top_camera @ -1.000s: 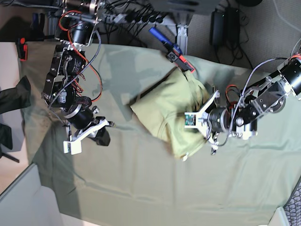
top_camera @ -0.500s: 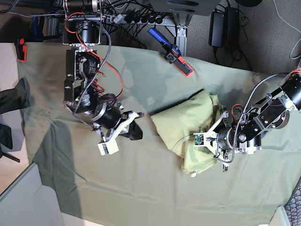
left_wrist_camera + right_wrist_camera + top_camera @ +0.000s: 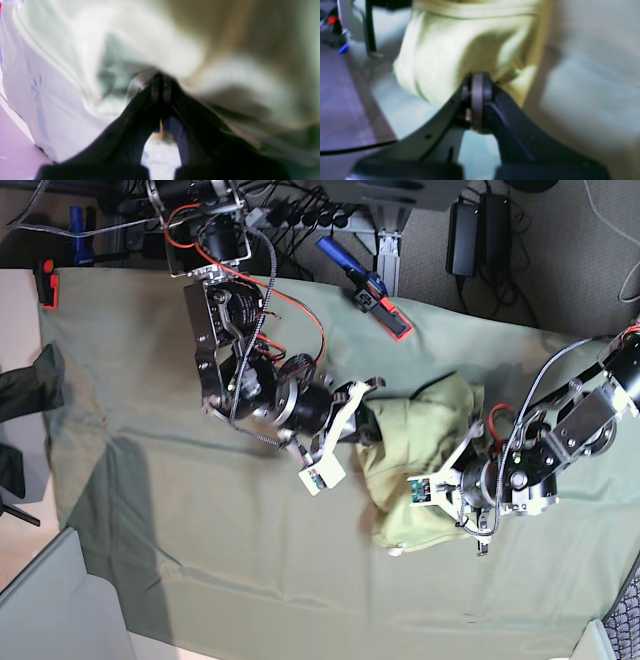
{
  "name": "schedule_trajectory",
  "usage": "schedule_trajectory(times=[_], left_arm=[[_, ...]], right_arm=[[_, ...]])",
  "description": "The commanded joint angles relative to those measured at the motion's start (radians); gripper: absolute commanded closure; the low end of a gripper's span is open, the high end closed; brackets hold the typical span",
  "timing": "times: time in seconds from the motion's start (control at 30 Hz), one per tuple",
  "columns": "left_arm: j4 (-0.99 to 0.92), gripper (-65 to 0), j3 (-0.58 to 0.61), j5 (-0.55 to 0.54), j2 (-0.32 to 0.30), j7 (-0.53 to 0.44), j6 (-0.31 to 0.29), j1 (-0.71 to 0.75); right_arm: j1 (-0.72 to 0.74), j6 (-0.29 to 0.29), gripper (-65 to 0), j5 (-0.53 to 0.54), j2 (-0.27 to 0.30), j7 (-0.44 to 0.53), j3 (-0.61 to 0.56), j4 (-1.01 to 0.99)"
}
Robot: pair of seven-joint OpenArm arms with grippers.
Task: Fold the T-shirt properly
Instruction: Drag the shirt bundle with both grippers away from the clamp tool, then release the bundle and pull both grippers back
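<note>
Cloth (image 3: 240, 580): grey-green, under everything!
Shirt (image 3: 400, 525): bunched on cloth, between both arms!
Left gripper (image 3: 470, 480): closed, reaching in over shirt!
Right gripper (image 3: 362, 420): closed, angled down at shirt's edge!

The T-shirt (image 3: 400, 515) is soft, matt cloth with a rumpled surface. A smoother, dull cloth with shallow creases covers the desk (image 3: 240, 580). The right gripper (image 3: 480, 77) looks like smooth, dark plastic with a faint sheen along its fingertips.

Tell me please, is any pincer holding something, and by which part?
The T-shirt, by a bunched fold, in the left pincer. Whether the right pincer holds cloth cannot be told.
</note>
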Motion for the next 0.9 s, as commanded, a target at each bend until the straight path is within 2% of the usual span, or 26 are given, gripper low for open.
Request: schedule_trajectory(times=[0.0, 0.17, 0.3, 0.47, 0.6, 0.77, 0.87], left_arm=[[0.051, 0.0, -0.025, -0.014, -0.019, -0.008, 0.017, -0.035], [0.227, 0.0, -0.095, -0.046, -0.112, 0.022, 0.044, -0.035], [0.253, 0.0, -0.177, -0.09, -0.169, 0.022, 0.042, -0.034], [0.253, 0.0, -0.238, -0.116, -0.21, 0.022, 0.042, -0.032], [0.253, 0.0, -0.248, -0.128, -0.245, 0.018, 0.043, -0.02], [0.253, 0.0, -0.248, -0.154, -0.246, 0.01, 0.042, -0.007], [0.253, 0.0, -0.248, -0.16, -0.247, 0.011, 0.038, 0.007]], right_arm=[[0.016, 0.071, 0.0, 0.032, -0.003, 0.014, -0.005, 0.016], [-0.014, 0.071, 0.0, 0.043, -0.04, 0.011, -0.009, 0.023], [-0.041, 0.071, 0.0, 0.051, -0.061, 0.01, -0.009, 0.024], [-0.059, 0.075, 0.0, 0.076, -0.071, -0.001, -0.012, 0.033], [-0.088, 0.074, 0.0, 0.075, -0.1, -0.015, -0.013, 0.084], [-0.122, 0.073, 0.0, 0.03, -0.095, -0.032, 0.006, 0.185], [-0.146, 0.073, 0.0, 0.031, -0.092, -0.061, 0.068, 0.239]])
